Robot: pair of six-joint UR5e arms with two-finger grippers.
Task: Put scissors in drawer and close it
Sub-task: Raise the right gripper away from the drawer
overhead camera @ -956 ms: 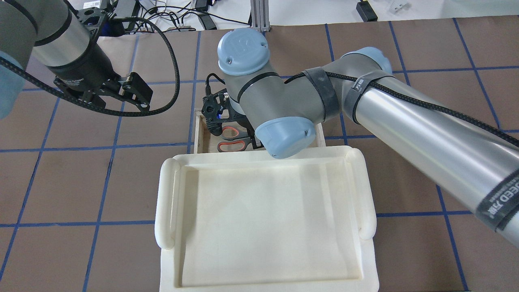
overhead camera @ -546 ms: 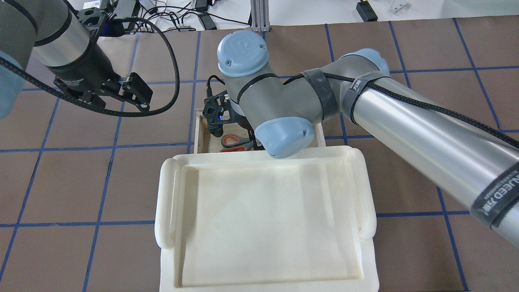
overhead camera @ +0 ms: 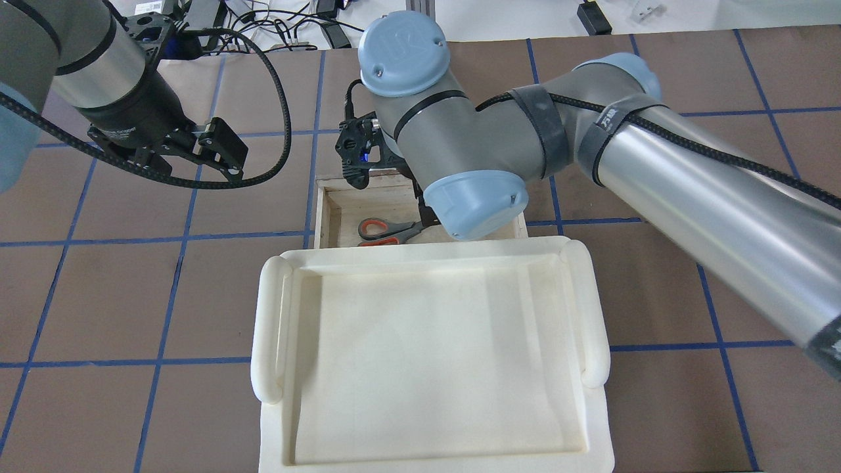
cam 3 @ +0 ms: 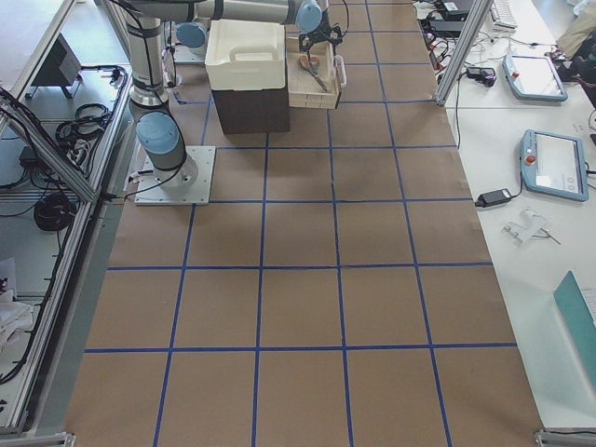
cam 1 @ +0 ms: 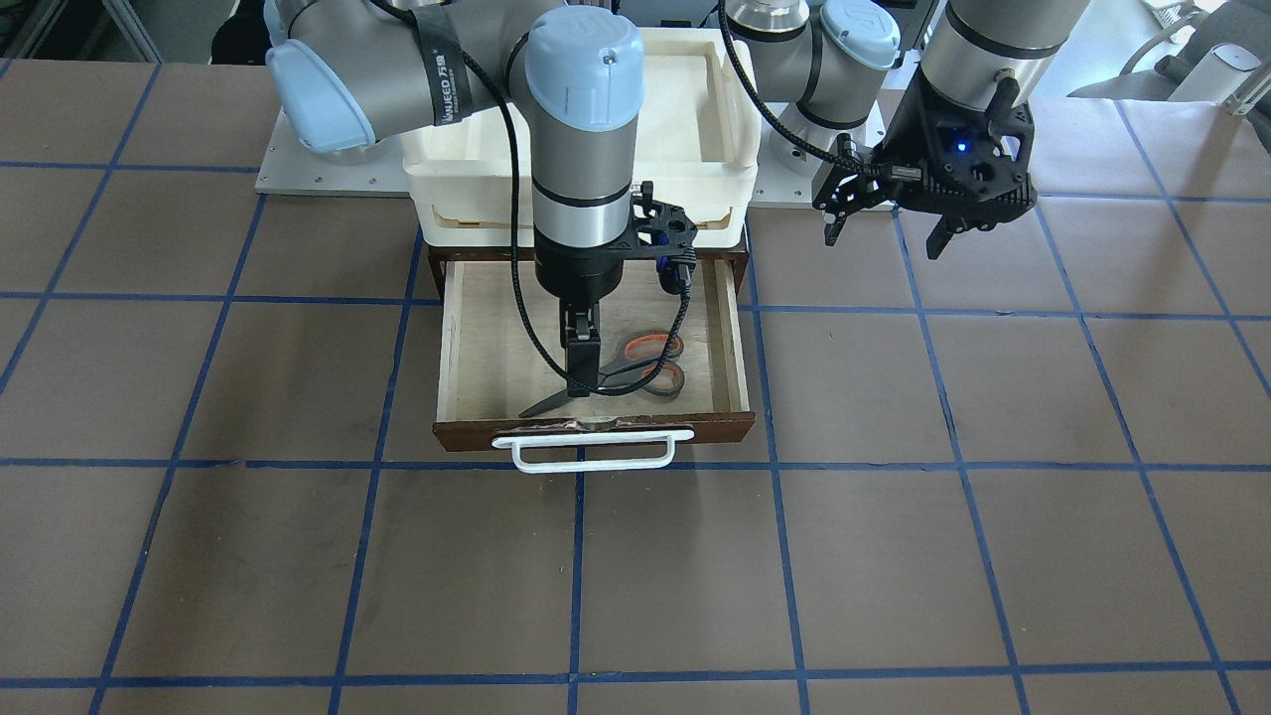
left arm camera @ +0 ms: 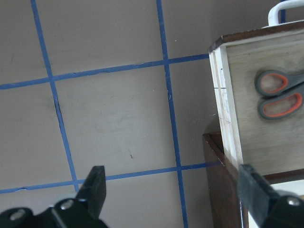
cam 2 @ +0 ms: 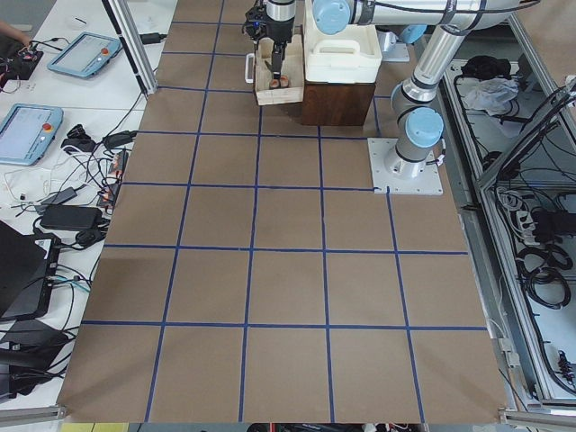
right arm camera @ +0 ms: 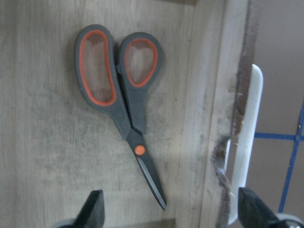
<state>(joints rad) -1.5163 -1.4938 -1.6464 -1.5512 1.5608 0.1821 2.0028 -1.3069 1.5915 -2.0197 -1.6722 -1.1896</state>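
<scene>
Jaws spread wide, right gripper [right arm camera: 173, 211] hangs above scissors [right arm camera: 124, 111] lying in drawer [right arm camera: 209, 118]

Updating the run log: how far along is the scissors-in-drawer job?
Done: scissors lie flat in the drawer, and the right gripper above them is open. In hand: nothing; the left gripper hangs open off to the side. Left: the drawer is pulled out; push it shut.

Bright even overhead light, soft shadows, right wrist view slightly blurred
</scene>
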